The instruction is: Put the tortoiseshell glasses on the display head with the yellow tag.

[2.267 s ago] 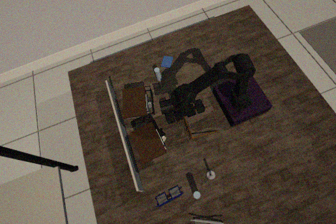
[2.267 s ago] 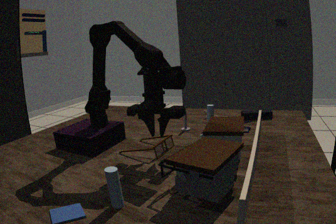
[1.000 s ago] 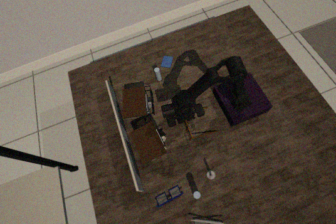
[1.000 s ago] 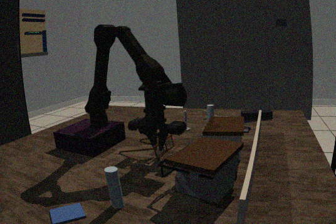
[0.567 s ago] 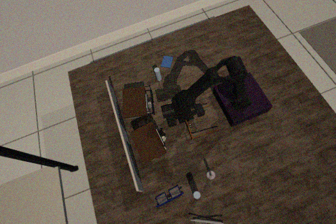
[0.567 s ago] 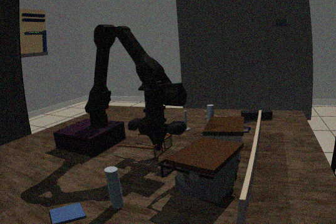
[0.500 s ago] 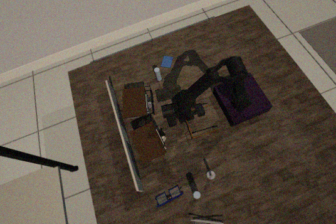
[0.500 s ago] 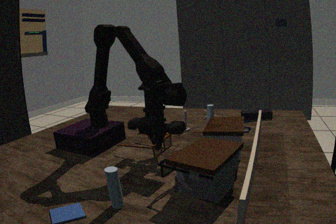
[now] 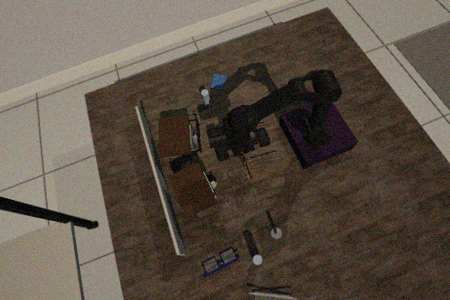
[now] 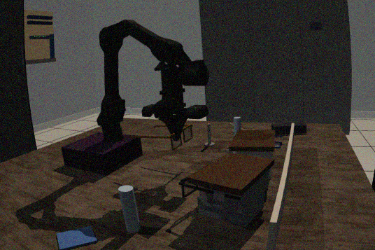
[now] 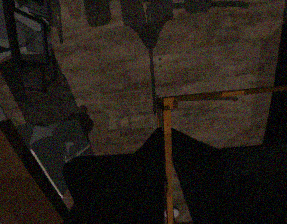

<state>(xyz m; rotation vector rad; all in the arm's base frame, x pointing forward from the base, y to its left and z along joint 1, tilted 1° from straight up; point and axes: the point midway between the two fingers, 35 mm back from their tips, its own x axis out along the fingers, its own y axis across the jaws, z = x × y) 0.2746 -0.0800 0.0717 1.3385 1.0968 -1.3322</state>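
The tortoiseshell glasses hang above the table, temples open and pointing toward the arm's base. My gripper is shut on their front frame, near the middle; the exact contact is dark. One display head has a brown top and wears dark glasses. The other head has a brown top and a bare face. The held glasses are in front of the heads, apart from both. I cannot make out a yellow tag.
A long pale bar stands behind the heads. A white cylinder and a blue pad are beside the dark-glasses head. Blue glasses, another cylinder and a thin post are farther off.
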